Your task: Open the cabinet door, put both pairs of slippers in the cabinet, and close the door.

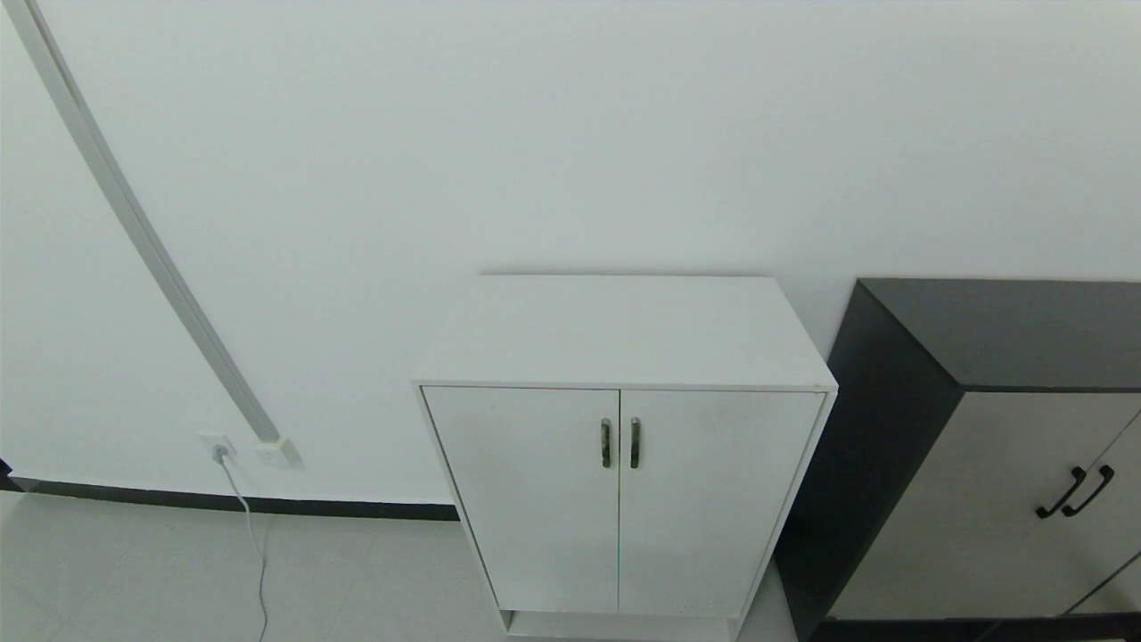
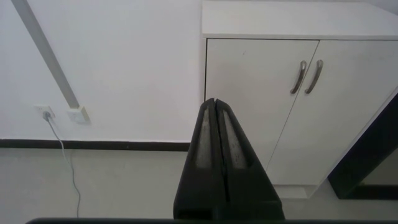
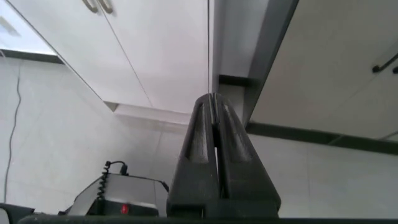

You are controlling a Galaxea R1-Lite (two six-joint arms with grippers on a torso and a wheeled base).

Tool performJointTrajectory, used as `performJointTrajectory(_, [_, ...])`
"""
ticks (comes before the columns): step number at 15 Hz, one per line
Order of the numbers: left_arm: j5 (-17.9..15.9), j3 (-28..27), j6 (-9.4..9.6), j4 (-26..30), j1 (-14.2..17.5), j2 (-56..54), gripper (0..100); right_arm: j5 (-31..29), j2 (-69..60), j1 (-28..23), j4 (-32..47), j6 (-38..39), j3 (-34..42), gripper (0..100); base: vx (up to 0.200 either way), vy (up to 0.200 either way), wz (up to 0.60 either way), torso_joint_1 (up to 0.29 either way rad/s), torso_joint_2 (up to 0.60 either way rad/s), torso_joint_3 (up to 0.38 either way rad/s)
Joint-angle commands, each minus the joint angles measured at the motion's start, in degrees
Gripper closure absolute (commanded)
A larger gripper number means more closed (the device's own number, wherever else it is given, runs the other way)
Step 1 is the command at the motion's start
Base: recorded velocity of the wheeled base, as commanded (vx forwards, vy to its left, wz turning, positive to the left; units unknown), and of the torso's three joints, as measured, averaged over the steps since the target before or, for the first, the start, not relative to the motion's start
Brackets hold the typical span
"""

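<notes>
A white two-door cabinet [image 1: 624, 446] stands against the wall with both doors closed. Two dark handles [image 1: 619, 443] sit side by side at the middle seam. In the left wrist view the cabinet [image 2: 261, 99] lies ahead with its handles [image 2: 306, 76] visible, and my left gripper [image 2: 215, 102] is shut and empty, well short of the doors. My right gripper [image 3: 213, 98] is also shut with nothing in it, held low near the floor in front of the cabinet's lower right corner [image 3: 161, 56].
A black cabinet [image 1: 972, 446] with grey doors and black handles stands close on the white cabinet's right. A wall socket [image 1: 217, 446] with a grey cable [image 1: 254, 544] and a slanted cable duct [image 1: 134, 223] are on the left. Light tiled floor lies in front.
</notes>
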Motion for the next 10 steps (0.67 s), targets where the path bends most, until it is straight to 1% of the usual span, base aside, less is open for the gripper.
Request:
performJointTrajectory(1, [0.04,0.01,-0.01,0.0,0.04,0.07,100,-0.05,-1.69,0.07,0.0,-0.08,-0.11,100,0.0,0.0,0.0,0.0,0.0,0.0])
performJointTrajectory(2, [0.04,0.01,-0.01,0.0,0.04,0.07,100,-0.14,-1.96,0.07,0.09,-0.17,-0.11,100,0.0,0.0,0.0,0.0,0.0,0.0])
performJointTrajectory(3, [0.04,0.01,-0.01,0.0,0.04,0.07,100,-1.19,-3.8,-0.11,2.29,-2.98,0.24,100,0.0,0.0,0.0,0.0,0.0,0.0])
performJointTrajectory(5, [0.04,0.01,-0.01,0.0,0.04,0.07,100,-1.37,-4.68,-1.07,1.94,-3.07,0.33,100,0.0,0.0,0.0,0.0,0.0,0.0])
performJointTrajectory(7, [0.04,0.01,-0.01,0.0,0.04,0.07,100,-1.37,-4.95,-5.2,1.94,-3.07,0.33,100,0.0,0.0,0.0,0.0,0.0,0.0])
performJointTrajectory(10, [0.04,0.01,-0.01,0.0,0.04,0.07,100,-1.46,-7.14,-7.58,1.85,-3.07,0.41,100,0.0,0.0,0.0,0.0,0.0,0.0])
